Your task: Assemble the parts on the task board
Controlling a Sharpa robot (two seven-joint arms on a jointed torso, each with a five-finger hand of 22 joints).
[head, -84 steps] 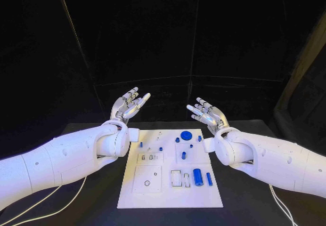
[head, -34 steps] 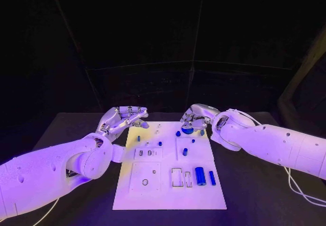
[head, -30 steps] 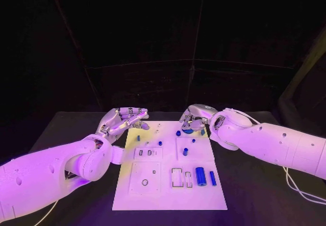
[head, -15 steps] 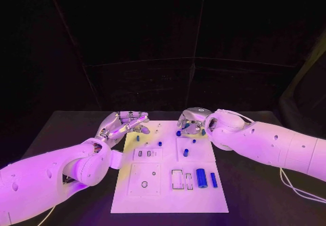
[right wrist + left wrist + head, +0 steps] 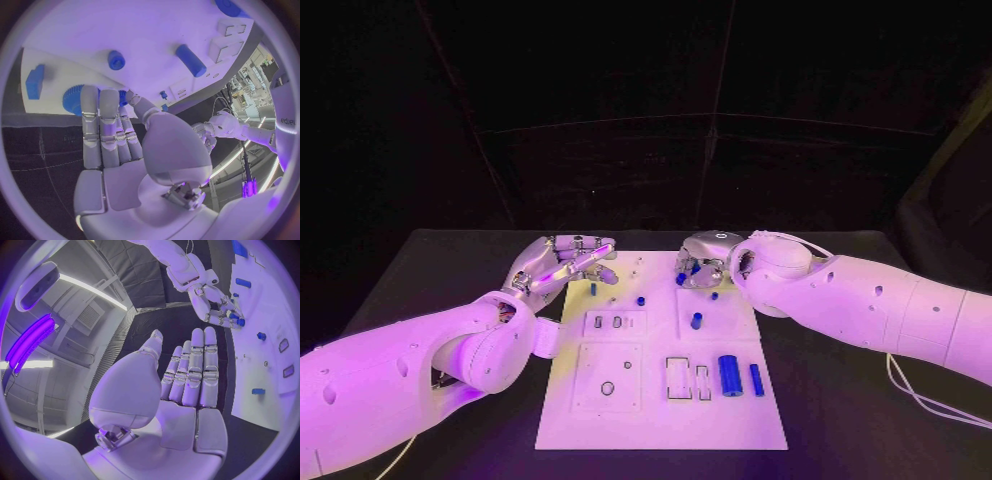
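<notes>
**Right robot hand lowered onto the far end of the task board**

Whereas both robot hands were raised, palms up, behind the board 2.8 s ago, only the right one is now seen brought down to its far end. In the head view the right robot hand (image 5: 701, 262) is bent over the far part of the task board (image 5: 661, 400), its fingertips set at a blue round ribbed part (image 5: 74, 99); whether that part is gripped cannot be told. The left robot hand (image 5: 567, 262) is held over the board's far left corner, fingers apart and nothing in them.

On the black surface (image 5: 416, 270) the board lies between the two arms, with a blue cylinder (image 5: 728, 375) and a slimmer blue bar (image 5: 756, 378) near its right edge.

From the right wrist the ribbed rim of the round part is shown beside the fingertips (image 5: 90, 92), hidden from the head camera. From the left wrist the left palm is seen flat, fingers straight and side by side, thumb apart.
</notes>
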